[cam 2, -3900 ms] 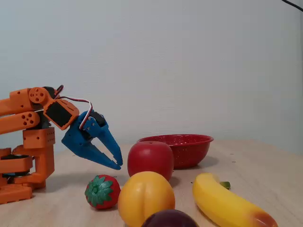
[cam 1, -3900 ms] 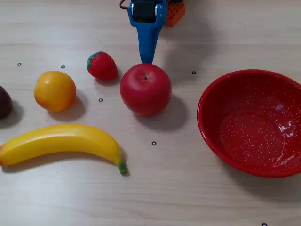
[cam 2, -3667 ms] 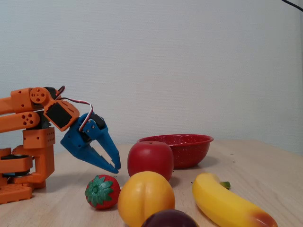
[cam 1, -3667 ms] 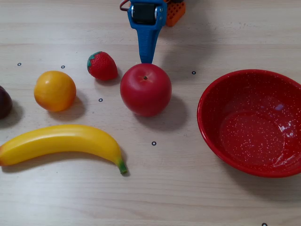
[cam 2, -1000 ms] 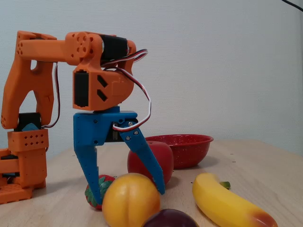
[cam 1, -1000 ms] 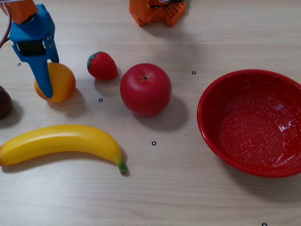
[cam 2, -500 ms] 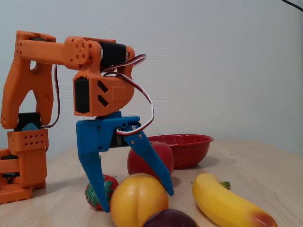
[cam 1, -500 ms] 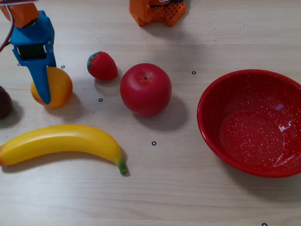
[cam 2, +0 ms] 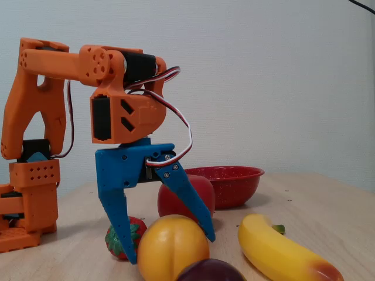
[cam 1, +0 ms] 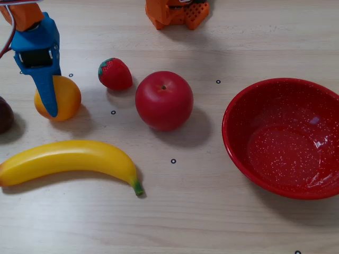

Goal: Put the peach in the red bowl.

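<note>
Wood-grain table carries, left to right overhead, one peach, one banana, one strawberry, one apple, one red bowl. The blue gripper stands wide open, fingers straddling the peach without clamping.

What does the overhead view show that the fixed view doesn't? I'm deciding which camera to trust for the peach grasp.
Only the overhead view shows the red bowl's empty inside and the whole banana. Only the fixed view shows the gripper open, its fingers straddling the peach, and the arm's full pose. Both show the peach, strawberry, apple, banana and bowl.
</note>
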Available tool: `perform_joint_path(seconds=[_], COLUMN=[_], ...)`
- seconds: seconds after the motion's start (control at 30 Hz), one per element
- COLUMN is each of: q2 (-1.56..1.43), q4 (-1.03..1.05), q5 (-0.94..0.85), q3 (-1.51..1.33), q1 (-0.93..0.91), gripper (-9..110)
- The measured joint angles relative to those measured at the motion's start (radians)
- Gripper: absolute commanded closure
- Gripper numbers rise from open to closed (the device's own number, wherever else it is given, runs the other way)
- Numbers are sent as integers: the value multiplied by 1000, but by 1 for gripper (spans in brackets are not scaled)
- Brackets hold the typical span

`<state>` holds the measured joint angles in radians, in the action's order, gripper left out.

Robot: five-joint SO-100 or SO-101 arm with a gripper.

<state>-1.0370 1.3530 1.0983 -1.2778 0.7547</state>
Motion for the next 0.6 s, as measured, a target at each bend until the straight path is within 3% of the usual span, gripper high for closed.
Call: perform_joint_path(seconds=[0.07, 0.1, 0.4, 0.6], q2=[0, 0, 17, 12], q4=[0, 0, 2, 201], q5=[0, 0, -54, -164], q3=[0, 0, 84, 268], q1=[0, 0, -5, -57], gripper=[100, 101, 101, 101])
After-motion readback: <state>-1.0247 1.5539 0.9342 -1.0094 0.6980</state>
